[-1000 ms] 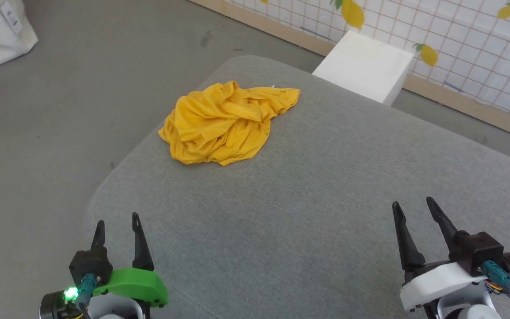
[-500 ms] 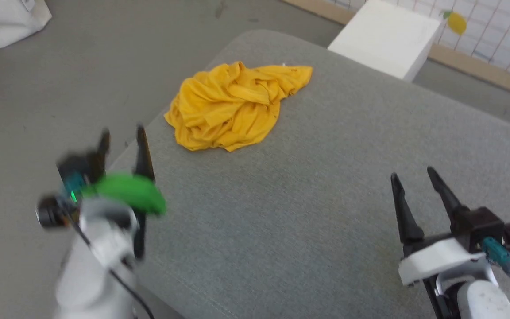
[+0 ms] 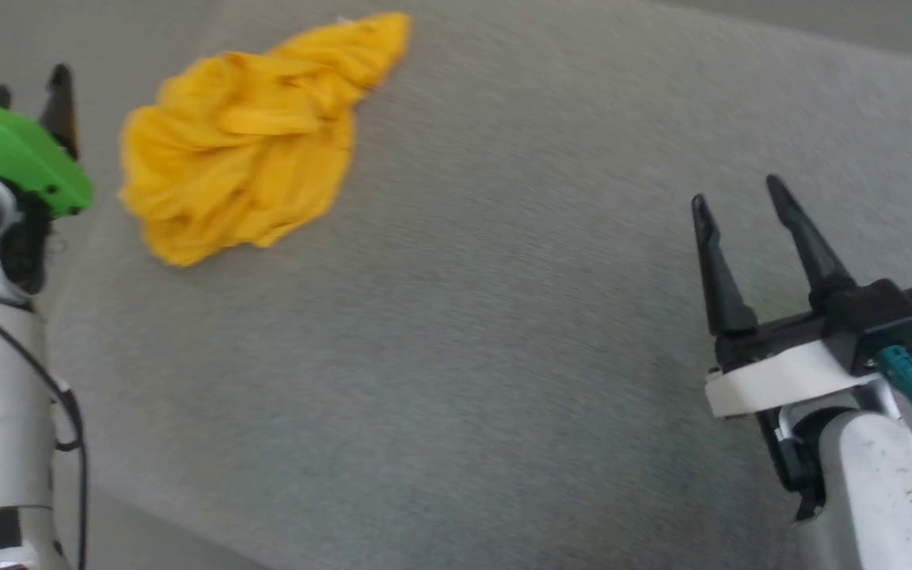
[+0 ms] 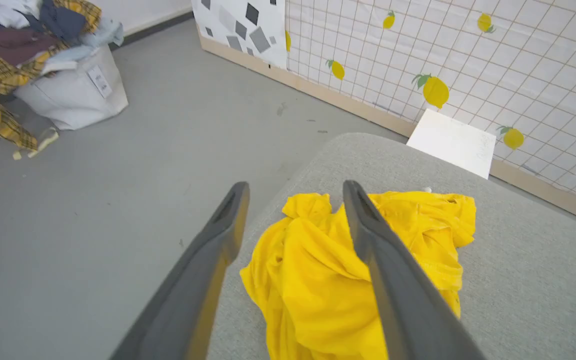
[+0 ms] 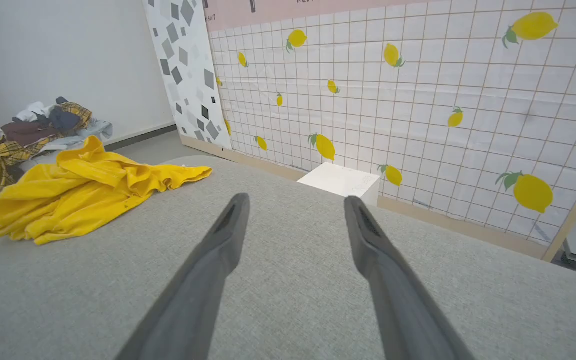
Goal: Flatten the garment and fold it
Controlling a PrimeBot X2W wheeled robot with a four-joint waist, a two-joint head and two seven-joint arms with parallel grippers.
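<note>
- Left gripper (image 4: 295, 187): jaws are spread wide and nothing is held between them.
- In the left wrist view its fingers are pointed toward the garment (image 4: 318, 260). One finger is seen over the cloth, the other over the table edge. Contact cannot be confirmed.
- In the head view the left gripper (image 3: 29, 85) is seen just beside the garment's left side, with a gap visible between them.
- Right gripper (image 3: 735, 192): jaws are spread wide and empty. It is held over bare table surface, well apart from the garment.
- The garment is found as a crumpled bright yellow heap, bunched in folds with one end trailing toward the far edge. No print can be made out.
- It lies on the table (image 3: 503, 317), a grey fabric-covered top, near the rounded far-left corner.
- A white box (image 4: 453, 142) is seen on the floor (image 4: 93, 200), just beyond the table's far edge and against the foot of the wall.
- The wall (image 5: 418, 100) is covered with a white grid pattern printed with lemons. A panel of grey squares is set to its left.
- A white bag (image 4: 73, 90) heaped with mixed clothes is seen on the floor to the far left, well apart from the table.
</note>
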